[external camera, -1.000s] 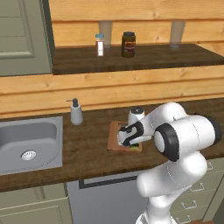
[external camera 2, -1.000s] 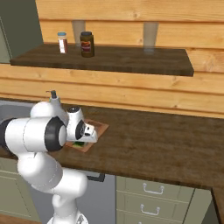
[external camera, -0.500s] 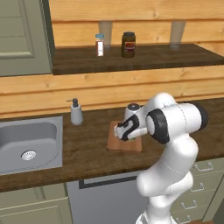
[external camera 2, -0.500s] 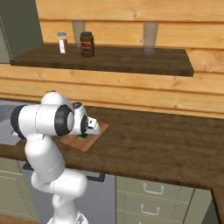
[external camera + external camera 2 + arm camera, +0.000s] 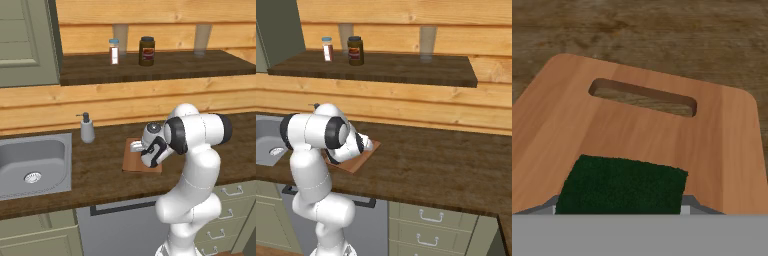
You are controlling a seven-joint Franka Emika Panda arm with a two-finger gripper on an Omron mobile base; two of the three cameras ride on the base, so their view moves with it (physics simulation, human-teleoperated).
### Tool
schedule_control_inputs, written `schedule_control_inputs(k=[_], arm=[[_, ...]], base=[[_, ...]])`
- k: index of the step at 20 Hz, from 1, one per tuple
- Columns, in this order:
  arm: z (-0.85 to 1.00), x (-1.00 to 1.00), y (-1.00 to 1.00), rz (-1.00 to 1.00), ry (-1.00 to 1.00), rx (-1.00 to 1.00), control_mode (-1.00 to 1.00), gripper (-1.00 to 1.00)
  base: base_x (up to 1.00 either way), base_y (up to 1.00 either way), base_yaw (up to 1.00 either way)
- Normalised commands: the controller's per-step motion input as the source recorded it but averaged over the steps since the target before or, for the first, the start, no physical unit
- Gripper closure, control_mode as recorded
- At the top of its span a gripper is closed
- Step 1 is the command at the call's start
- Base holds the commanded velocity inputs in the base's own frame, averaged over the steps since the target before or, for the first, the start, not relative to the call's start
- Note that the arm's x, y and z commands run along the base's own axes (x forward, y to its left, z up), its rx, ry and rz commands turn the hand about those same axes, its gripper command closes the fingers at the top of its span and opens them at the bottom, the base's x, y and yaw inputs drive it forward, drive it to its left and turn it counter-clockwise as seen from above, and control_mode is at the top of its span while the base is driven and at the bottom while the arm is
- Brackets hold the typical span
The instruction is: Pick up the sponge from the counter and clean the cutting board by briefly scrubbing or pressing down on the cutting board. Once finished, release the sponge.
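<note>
The reddish-brown cutting board (image 5: pixel 722 150) lies flat on the dark wood counter (image 5: pixel 100 172), its slot handle (image 5: pixel 643 97) pointing away from the hand. The dark green sponge (image 5: pixel 623 182) rests flat on the board's near part. My gripper (image 5: pixel 619 209) is shut on the sponge, with a grey finger edge showing at each side of it. In the left base view the gripper (image 5: pixel 137 148) is low over the board (image 5: pixel 131 164), and the arm hides most of it. From the right base the board's corner (image 5: pixel 360 162) shows under my forearm.
A grey soap dispenser (image 5: pixel 87 129) stands left of the board, and past it is the steel sink (image 5: pixel 30 160). On the upper shelf are a dark jar (image 5: pixel 146 51) and a small shaker (image 5: pixel 114 51). Open counter (image 5: pixel 446 160) stretches right of the board.
My elbow has swung up and inward above the board. The hand has slid a little toward the back of the board with the sponge still in it.
</note>
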Motion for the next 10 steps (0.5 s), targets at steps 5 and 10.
schedule_control_inputs(k=[5, 10], arm=[[-0.03, -0.83, 0.0, 0.0, -0.08, 0.0, -1.0, 1.0], [0.47, -0.02, -0.07, -0.01, 0.0, 0.03, -1.0, 1.0]], base=[[0.0, 0.0, 0.0], [0.0, 0.0, 0.0]])
